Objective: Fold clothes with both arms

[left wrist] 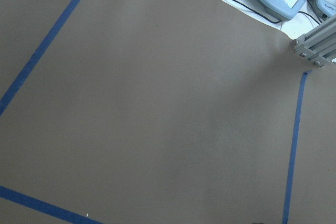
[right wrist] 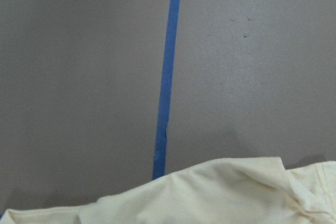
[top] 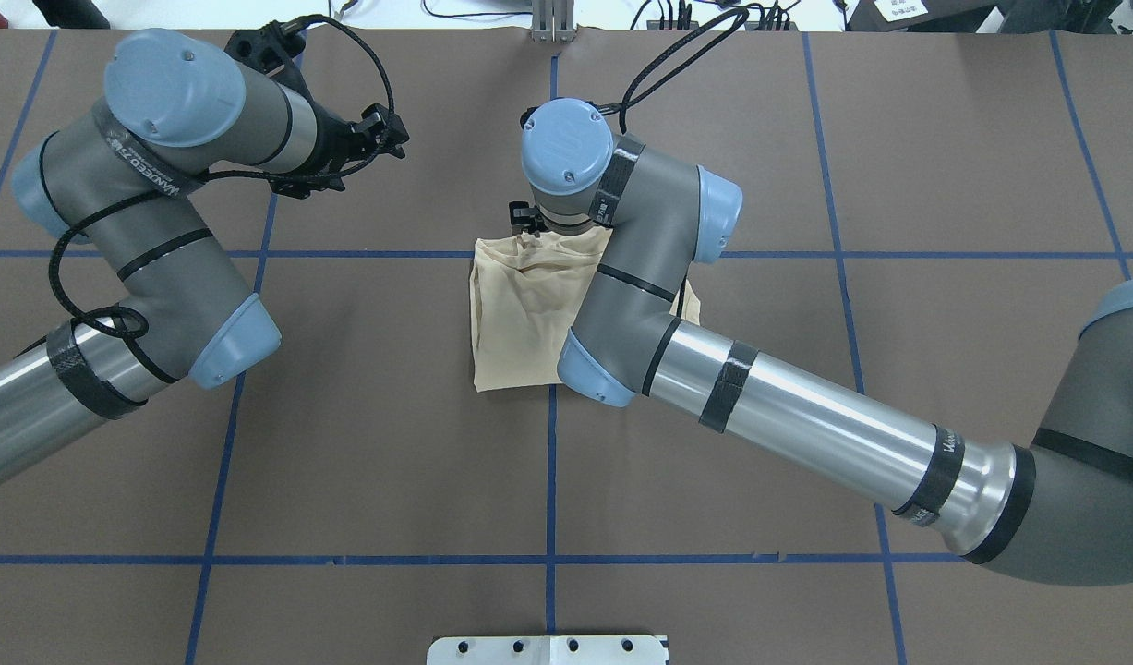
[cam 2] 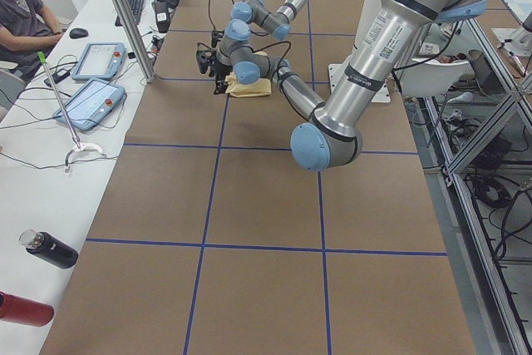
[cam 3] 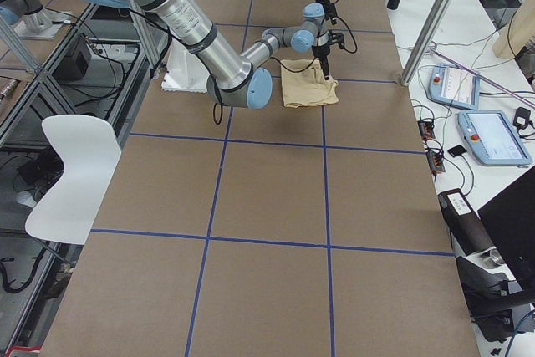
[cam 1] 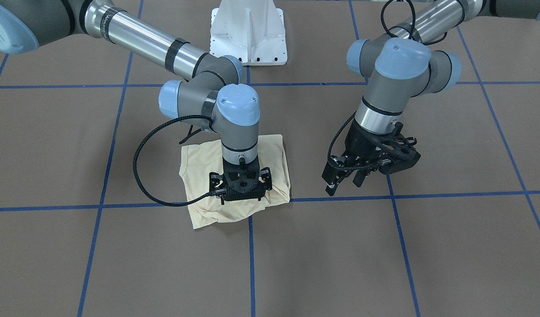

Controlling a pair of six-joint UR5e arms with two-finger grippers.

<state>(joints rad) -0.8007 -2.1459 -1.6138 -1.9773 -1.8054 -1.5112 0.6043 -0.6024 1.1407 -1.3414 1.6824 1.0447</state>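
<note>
Right end effector (cam 1: 241, 193), jaws hidden, stands over the rumpled, roughly square cream T-shirt (cam 1: 199, 164); left end effector (cam 1: 343, 182) gapes.

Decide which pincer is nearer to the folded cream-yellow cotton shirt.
Right. The right black two-finger pincer sits directly over the folded cream-yellow shirt, near its edge; the left black pincer hangs apart, over the brown table beside it.

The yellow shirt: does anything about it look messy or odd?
Slightly: the T-shirt is folded compactly, but in the front-facing view its lower edge is rumpled and slants across the blue tape line.
</note>
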